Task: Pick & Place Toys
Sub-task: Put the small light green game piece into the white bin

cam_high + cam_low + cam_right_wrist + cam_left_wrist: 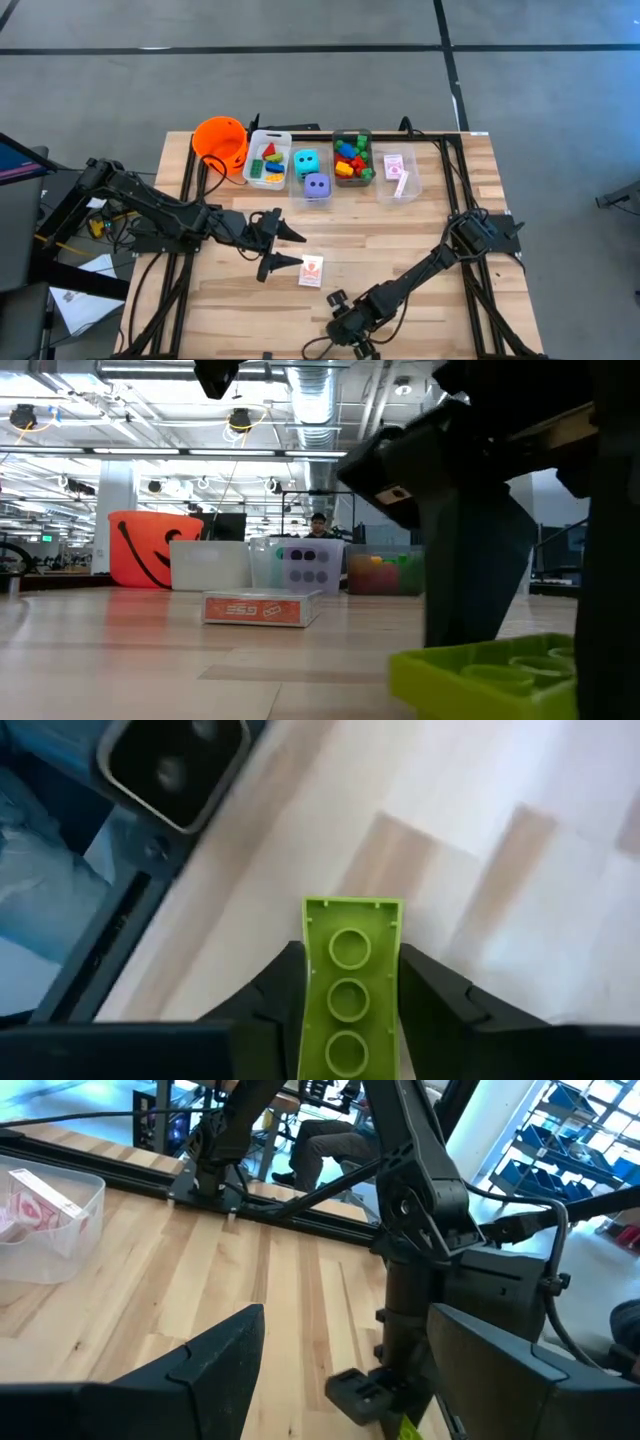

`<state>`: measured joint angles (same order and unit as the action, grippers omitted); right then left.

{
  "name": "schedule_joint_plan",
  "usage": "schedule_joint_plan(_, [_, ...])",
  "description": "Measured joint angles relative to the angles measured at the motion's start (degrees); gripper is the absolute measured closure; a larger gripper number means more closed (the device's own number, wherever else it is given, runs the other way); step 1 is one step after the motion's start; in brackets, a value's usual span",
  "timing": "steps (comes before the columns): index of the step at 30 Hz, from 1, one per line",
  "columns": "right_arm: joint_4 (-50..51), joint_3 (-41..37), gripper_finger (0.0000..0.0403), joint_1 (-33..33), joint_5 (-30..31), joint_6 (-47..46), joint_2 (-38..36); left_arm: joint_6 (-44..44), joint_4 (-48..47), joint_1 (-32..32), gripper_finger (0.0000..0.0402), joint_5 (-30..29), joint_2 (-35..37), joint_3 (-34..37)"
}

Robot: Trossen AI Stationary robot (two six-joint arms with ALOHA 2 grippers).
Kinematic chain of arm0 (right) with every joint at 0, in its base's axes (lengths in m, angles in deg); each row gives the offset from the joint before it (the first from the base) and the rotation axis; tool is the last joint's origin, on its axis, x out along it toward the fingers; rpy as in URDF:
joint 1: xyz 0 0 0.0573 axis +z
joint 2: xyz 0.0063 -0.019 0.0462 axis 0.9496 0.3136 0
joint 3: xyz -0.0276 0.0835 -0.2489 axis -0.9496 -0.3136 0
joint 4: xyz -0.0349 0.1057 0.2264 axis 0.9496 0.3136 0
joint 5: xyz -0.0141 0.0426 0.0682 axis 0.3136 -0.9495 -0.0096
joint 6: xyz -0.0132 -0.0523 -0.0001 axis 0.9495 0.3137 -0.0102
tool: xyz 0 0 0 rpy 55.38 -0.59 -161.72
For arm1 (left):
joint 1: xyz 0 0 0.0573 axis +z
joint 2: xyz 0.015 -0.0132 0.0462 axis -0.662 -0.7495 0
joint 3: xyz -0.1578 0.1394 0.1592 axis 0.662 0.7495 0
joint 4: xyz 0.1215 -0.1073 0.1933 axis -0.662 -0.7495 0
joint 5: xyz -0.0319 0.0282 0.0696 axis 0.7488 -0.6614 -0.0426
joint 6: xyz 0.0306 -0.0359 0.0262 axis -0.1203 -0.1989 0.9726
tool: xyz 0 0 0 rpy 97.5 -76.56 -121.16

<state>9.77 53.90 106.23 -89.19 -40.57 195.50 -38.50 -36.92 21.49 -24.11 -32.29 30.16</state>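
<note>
Right wrist view shows the right gripper [350,1010] pinching a lime-green brick [350,985] between both fingers, underside tubes facing the camera in a single row, its long axis running straight out ahead of the fingers over bare table [560,850]. In the low view the brick [490,675] is held low at the table's near edge. The left gripper [285,248] hovers mid-table with fingers spread, empty, just beside a red-backed card pack [311,270] lying flat, its long axis running toward the bins [268,157].
</note>
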Motion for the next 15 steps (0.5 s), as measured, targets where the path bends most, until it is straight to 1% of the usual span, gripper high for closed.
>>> schedule_joint_plan(3, [3.62,-0.26,0.0285,-0.89,0.05,-2.14,-1.56,0.94,0.00,0.19,0.0128,-0.09,0.00,0.00])
schedule_joint_plan(6, [7.94,-0.35,0.0285,-2.15,1.52,-1.67,-4.55,2.39,0.07,0.71,0.0128,-2.48,0.00,0.00])
schedule_joint_plan(12, [19.14,-0.26,0.0285,-4.78,11.85,1.87,-13.57,6.27,0.07,3.30,0.0128,-12.35,0.00,0.00])
schedule_joint_plan(15, [23.24,-0.24,0.0285,-6.44,17.64,3.28,-18.93,6.62,0.00,5.49,0.0128,-16.74,0.00,0.00])
